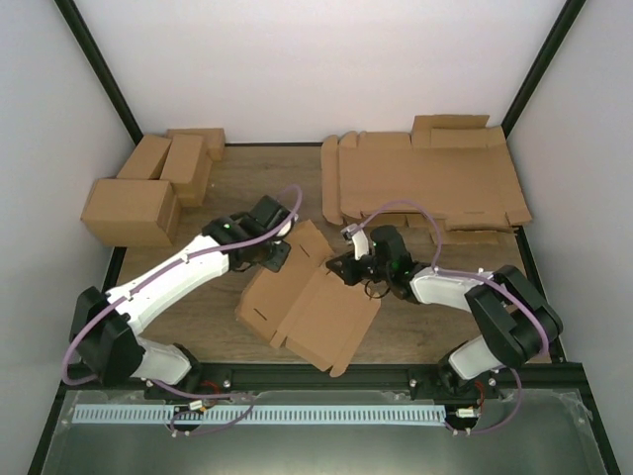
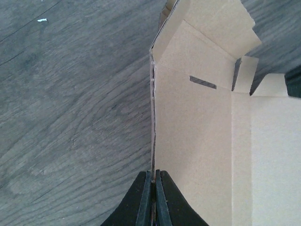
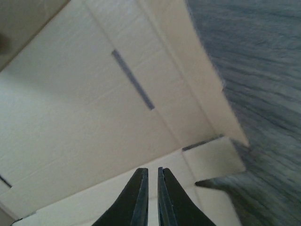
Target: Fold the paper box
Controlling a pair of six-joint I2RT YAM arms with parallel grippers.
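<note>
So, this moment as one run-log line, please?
left claw: shut on paper box edge | right claw: slightly open, over its panel | state: one side raised

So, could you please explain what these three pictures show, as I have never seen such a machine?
Two white robot arms are bolted to a wooden table. The wide picture looks down from above; the other two come from cameras on each wrist. Between the arms lies the paper box, partly folded. The left hand is shut on its raised flap edge; the right hand is slightly open over it, holding nothing visible. Behind are a pile of flat sheets and finished boxes.
</note>
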